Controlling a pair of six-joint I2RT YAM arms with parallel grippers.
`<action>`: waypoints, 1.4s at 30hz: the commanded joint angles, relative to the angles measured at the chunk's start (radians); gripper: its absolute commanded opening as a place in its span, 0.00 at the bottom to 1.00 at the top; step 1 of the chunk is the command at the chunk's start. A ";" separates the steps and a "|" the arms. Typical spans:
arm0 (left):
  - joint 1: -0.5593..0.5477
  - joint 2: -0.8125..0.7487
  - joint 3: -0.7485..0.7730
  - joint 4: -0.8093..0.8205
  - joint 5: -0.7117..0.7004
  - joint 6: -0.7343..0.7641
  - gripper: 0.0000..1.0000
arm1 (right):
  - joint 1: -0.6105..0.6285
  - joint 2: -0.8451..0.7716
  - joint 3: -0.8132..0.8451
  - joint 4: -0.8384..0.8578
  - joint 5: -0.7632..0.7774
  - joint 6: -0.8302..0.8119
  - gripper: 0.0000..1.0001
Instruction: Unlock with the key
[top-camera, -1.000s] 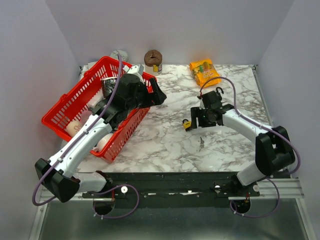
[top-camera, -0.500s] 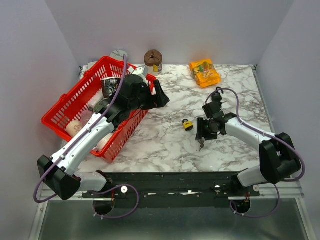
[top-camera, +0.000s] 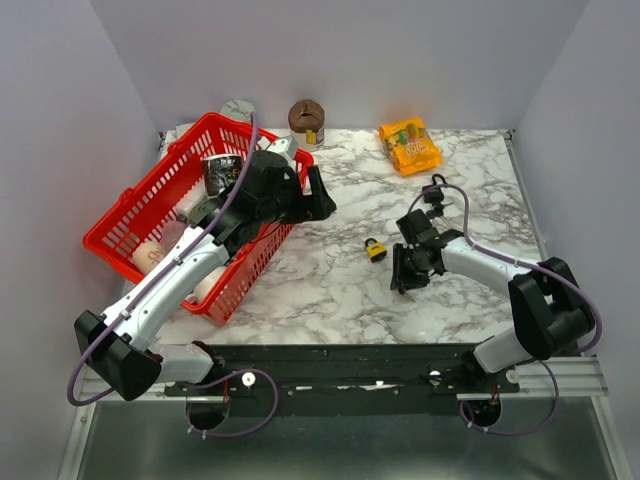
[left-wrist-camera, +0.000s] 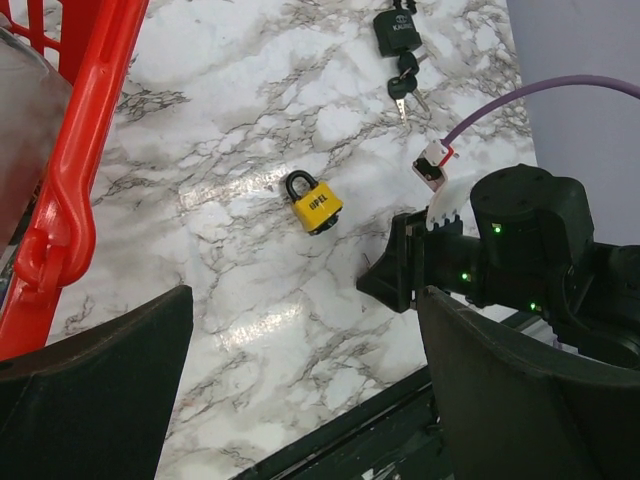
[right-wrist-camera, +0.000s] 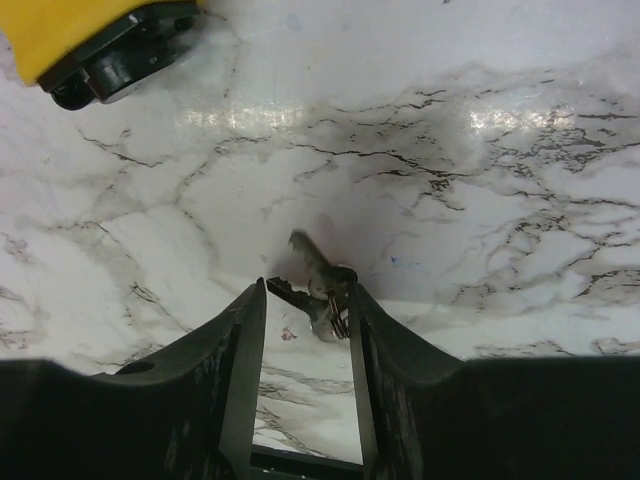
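Note:
A small yellow padlock (top-camera: 375, 249) (left-wrist-camera: 316, 204) with a black shackle lies on the marble table; its corner shows at the top left of the right wrist view (right-wrist-camera: 100, 40). Just right of it my right gripper (top-camera: 402, 280) (right-wrist-camera: 307, 295) is down on the table, jaws partly closed around a little bunch of keys (right-wrist-camera: 325, 285) that lies flat between the fingertips. The arm hides the keys from above. My left gripper (top-camera: 315, 195) (left-wrist-camera: 305, 295) hangs wide open and holds nothing, over the basket's right edge, left of the padlock.
A red basket (top-camera: 130, 215) of groceries stands at the left. A black padlock with its own keys (left-wrist-camera: 395, 35) lies farther right. At the back are a yellow snack bag (top-camera: 410, 145) and a brown object (top-camera: 307, 117).
My right gripper has moved from beside the padlock down and toward me onto the keys, and its jaws have narrowed around them. The left arm has shifted slightly.

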 joint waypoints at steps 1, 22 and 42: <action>-0.007 -0.018 0.005 -0.029 0.021 0.034 0.99 | 0.013 0.017 -0.024 -0.022 0.069 0.048 0.44; -0.006 -0.053 -0.039 0.029 0.055 0.028 0.99 | 0.014 -0.063 -0.021 0.045 0.023 -0.024 0.01; -0.119 0.234 0.129 0.087 0.150 -0.031 0.97 | 0.013 -0.378 -0.099 0.163 -0.072 -0.195 0.01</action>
